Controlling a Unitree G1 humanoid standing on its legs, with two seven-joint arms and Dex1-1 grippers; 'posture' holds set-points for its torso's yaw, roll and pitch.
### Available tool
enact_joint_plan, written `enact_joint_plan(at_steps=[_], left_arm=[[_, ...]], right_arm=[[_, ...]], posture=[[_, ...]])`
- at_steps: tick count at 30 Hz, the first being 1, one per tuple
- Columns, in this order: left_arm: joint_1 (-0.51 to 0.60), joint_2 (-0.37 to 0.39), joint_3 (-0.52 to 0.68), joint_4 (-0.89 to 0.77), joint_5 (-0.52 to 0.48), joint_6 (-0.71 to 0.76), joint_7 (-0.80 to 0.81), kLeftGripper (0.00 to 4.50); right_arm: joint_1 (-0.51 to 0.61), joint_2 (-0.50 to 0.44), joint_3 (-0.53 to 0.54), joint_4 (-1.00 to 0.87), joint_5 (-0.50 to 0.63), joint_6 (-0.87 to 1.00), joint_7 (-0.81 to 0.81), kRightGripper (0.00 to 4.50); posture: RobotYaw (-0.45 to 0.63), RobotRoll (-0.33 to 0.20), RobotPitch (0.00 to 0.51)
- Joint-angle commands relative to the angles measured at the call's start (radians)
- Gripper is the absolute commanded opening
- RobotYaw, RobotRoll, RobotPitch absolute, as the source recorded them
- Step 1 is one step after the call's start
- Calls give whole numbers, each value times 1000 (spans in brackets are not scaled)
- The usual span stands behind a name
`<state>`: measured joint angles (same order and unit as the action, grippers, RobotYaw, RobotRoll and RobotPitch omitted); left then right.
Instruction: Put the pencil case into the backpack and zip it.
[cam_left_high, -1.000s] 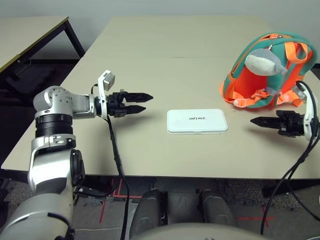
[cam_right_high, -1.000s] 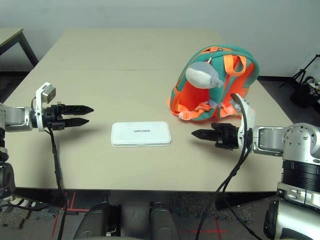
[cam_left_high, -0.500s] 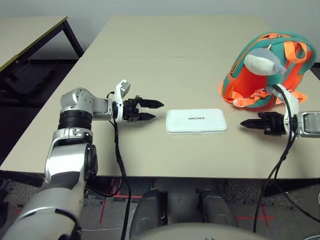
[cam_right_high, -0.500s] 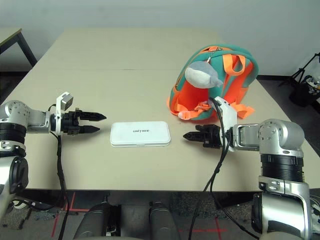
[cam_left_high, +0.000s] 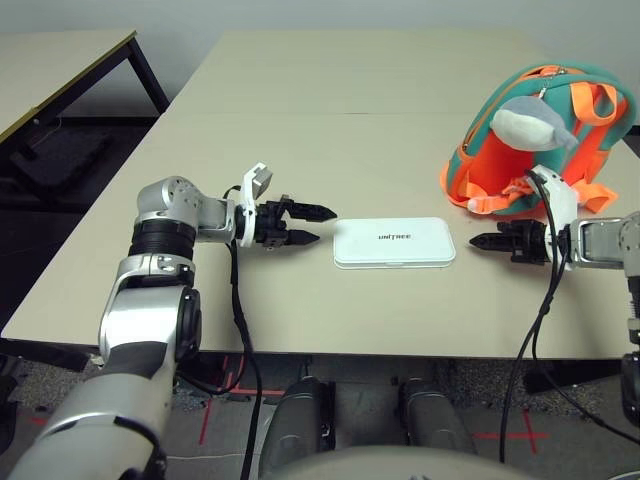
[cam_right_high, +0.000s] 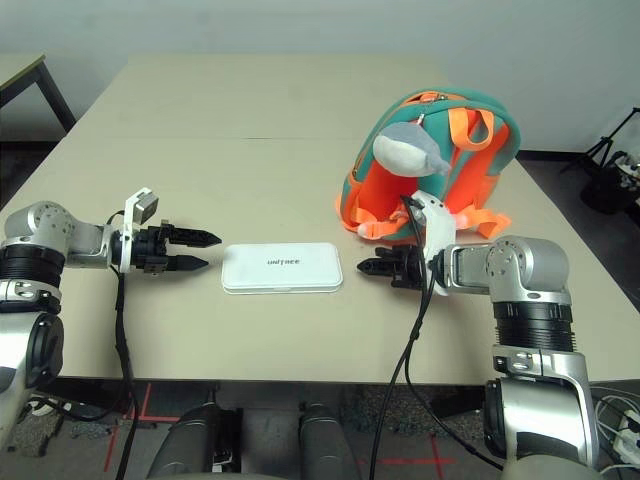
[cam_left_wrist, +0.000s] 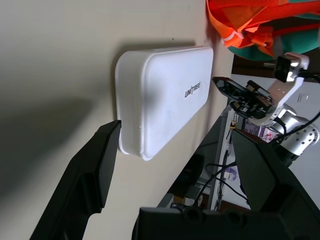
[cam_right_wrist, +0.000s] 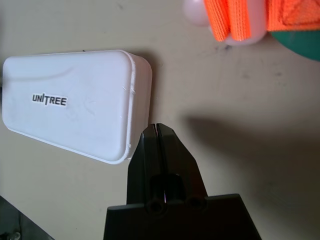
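Our left gripper (cam_left_high: 318, 225) hovers just over the table (cam_left_high: 330, 150) with its two black fingers (cam_left_wrist: 95, 172) spread apart, holding nothing. Straight ahead of its tips, just beyond them, lies the pencil case (cam_left_high: 394, 242), flat on the table with its "UNITREE" lettering facing up; its near short end sits close to our left fingertips but apart from them.

Our right gripper (cam_right_high: 364, 267) faces the opposite short end of that case, its fingers pressed tight together and grasping nothing. In the right wrist view the closed tips sit just beside the case's rounded corner, and we cannot tell whether they touch it. So the case lies between our two claws, each pointing in at one end.

Behind our right gripper, farther from us, the backpack (cam_right_high: 470, 130) stands upright on the table, teal with orange panels and straps. The grey-white plush whale charm (cam_right_high: 408, 151) hangs on its front. Orange strap ends (cam_right_wrist: 231, 20) trail on the table beside our right claw.
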<state>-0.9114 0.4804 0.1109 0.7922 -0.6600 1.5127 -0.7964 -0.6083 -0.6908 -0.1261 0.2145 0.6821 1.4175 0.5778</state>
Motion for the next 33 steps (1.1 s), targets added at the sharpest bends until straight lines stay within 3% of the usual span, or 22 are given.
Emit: enact_joint_plan(at_steps=[1,15,33], left_arm=[[3,-22,-18,41,29,-21,-18,4500],[6,-40,-68,114,74,-34,-84,4500],[-42,-83,-91,259,198,-181,-189,4500]], right_arm=[[-15,22,15,9,-25,-9,-1,38],[24,68,25,-25,-73,-33,-7,38],[25,91,58,-20,-118,-69,7,38]], posture=[[-133,0,77],[-145,0,86],[-159,0,87]])
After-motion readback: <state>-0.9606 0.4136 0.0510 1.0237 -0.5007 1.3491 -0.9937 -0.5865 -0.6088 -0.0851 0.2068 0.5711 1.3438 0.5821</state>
